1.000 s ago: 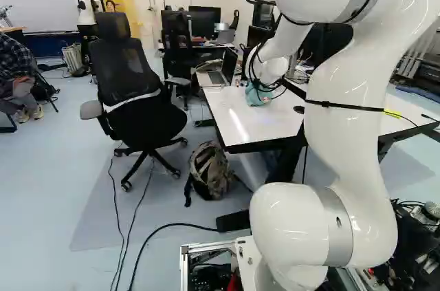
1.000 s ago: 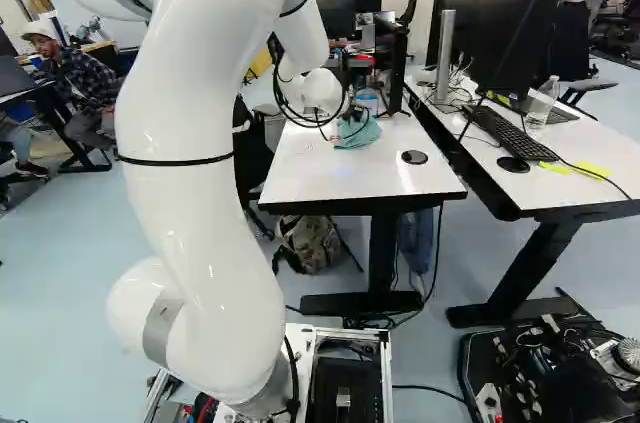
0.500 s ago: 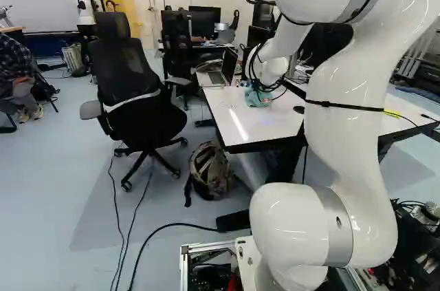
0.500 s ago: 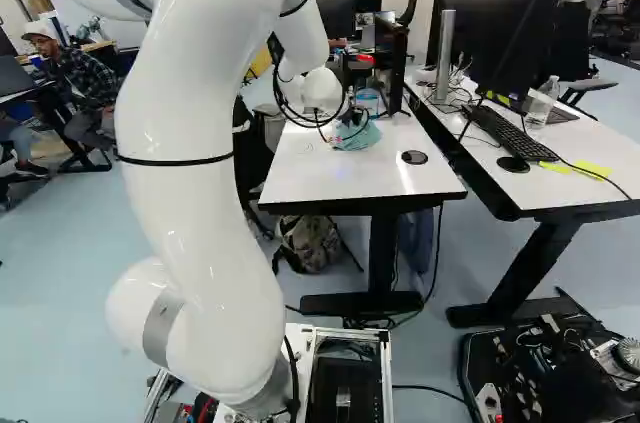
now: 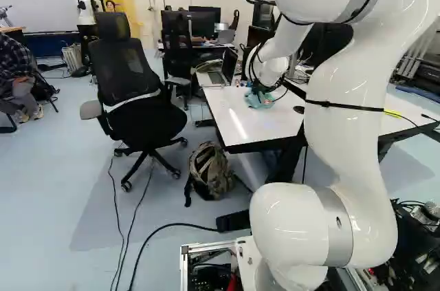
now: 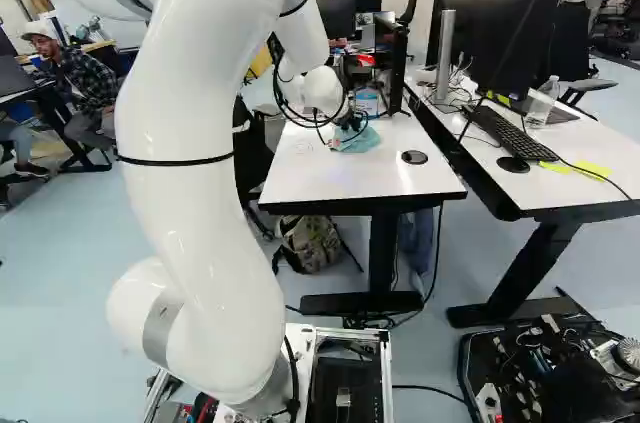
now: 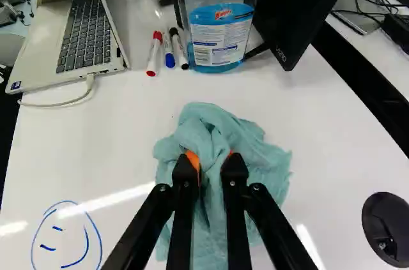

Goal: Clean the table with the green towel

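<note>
White tbl [image 7: 121,139], grn towel [image 7: 263,161], laptop [image 7: 83,37], markers [image 7: 154,54], blue spray btl [image 7: 220,34], drawn face [image 7: 66,238]

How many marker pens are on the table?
3: a red marker, a blue marker and a black marker, side by side between the laptop and the blue bottle. It could hide more.

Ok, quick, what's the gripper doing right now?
Gripper: closed on the green towel, a bunched fold pinched between its two orange-padded fingers, the rest spread on the white table.
</note>
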{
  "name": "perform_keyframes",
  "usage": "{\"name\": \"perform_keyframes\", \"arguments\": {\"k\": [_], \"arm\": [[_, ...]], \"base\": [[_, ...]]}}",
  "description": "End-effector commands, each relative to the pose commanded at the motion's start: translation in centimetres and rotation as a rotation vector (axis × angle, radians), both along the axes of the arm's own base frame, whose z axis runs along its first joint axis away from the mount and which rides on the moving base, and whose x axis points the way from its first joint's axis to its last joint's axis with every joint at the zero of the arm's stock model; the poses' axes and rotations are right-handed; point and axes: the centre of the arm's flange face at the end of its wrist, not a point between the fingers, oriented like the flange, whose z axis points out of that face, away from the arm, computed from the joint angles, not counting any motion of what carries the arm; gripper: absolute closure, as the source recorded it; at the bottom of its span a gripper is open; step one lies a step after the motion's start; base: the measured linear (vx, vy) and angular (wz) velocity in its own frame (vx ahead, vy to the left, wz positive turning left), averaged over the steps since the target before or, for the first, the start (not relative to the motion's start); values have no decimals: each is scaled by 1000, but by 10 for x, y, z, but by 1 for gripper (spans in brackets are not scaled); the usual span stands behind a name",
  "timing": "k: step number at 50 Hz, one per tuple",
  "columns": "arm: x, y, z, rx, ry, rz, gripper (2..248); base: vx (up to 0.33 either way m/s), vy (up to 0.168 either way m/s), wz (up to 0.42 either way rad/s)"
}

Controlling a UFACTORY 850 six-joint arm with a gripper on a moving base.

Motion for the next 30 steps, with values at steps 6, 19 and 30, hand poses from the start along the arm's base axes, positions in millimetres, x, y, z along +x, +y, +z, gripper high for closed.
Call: {"name": "perform_keyframes", "arguments": {"k": [6, 19, 30], "arm": [[-1, 0, -1, 3, 13, 0, 199], [-2, 0, -2, 6, 26, 0, 199], [-2, 0, -2, 7, 31, 0, 199]], "base": [[0, 0, 0], [0, 0, 0], [0, 0, 0]]}}
